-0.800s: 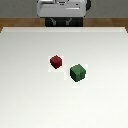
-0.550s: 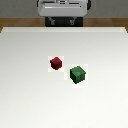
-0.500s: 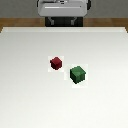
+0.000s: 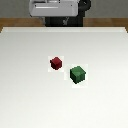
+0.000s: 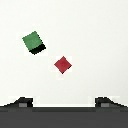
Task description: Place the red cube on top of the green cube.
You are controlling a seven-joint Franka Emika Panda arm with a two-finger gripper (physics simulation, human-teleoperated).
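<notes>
The small dark-red cube (image 4: 56,62) rests on the white table, just to the exterior view's left of and slightly behind the larger dark-green cube (image 4: 78,74). The two stand close together but apart. In the wrist view, the red cube (image 5: 62,64) and the green cube (image 5: 33,42) both lie on the table far below the gripper. My gripper (image 5: 65,102) is high above the table, with its two fingertips (image 5: 22,101) set wide apart and nothing between them. In the exterior view only the grey hand (image 4: 52,9) shows at the far edge.
The white table (image 4: 30,100) spreads around the cubes. The robot's dark base (image 4: 65,21) stands behind the table's far edge, with a brown floor strip (image 4: 15,22) beside it.
</notes>
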